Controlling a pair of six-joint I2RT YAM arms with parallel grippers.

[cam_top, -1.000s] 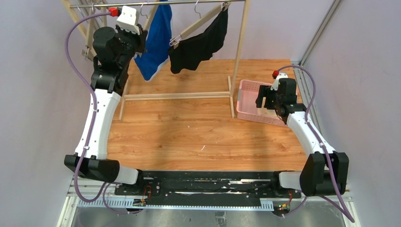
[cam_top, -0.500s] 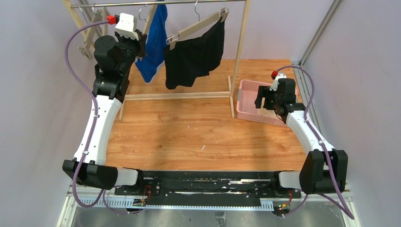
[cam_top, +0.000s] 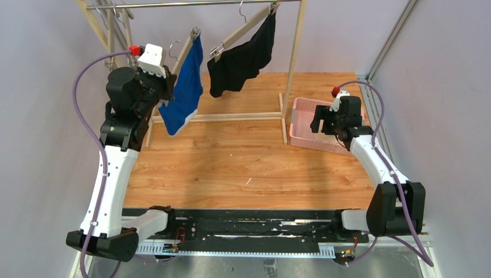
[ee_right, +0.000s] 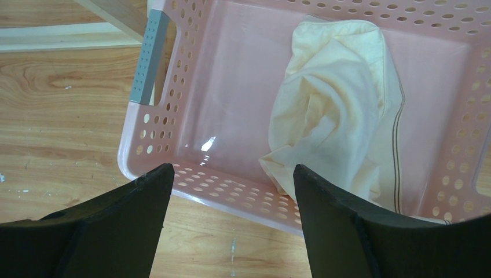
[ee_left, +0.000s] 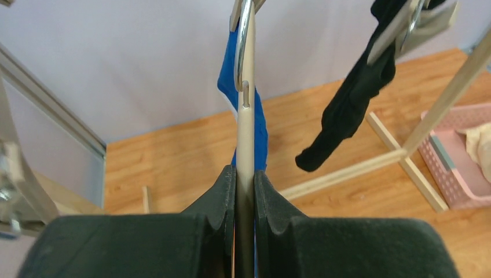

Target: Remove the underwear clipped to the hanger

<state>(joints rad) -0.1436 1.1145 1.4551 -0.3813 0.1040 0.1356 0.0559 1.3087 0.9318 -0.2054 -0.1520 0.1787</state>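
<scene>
My left gripper [cam_top: 169, 88] is shut on the lower end of a pale wooden hanger [cam_top: 186, 49], its bar pinched between the black fingers [ee_left: 228, 185]. Blue underwear [cam_top: 182, 95] hangs clipped to that hanger, whose hook sits below the rail [cam_top: 191, 4]. In the left wrist view the hanger [ee_left: 247, 133] runs straight up with the blue underwear [ee_left: 262, 130] behind it. Black underwear [cam_top: 243, 58] stays clipped to a second hanger [cam_top: 240, 36] on the rail. Cream underwear [ee_right: 336, 110] lies in the pink basket [ee_right: 231, 194]. My right gripper [ee_right: 231, 174] is open and empty above the basket's near rim.
The wooden rack's right post [cam_top: 296, 63] and floor bars [cam_top: 217, 117] stand across the back of the wooden table. The pink basket [cam_top: 301, 124] sits right of the rack. Empty hangers [cam_top: 113, 26] hang at the rail's left end. Metal frame rails [cam_top: 394, 35] line the right side.
My left arm has drawn back and down from the rail, bringing the hanger and blue underwear with it. The black underwear has swung on its hanger. The right arm has stayed put.
</scene>
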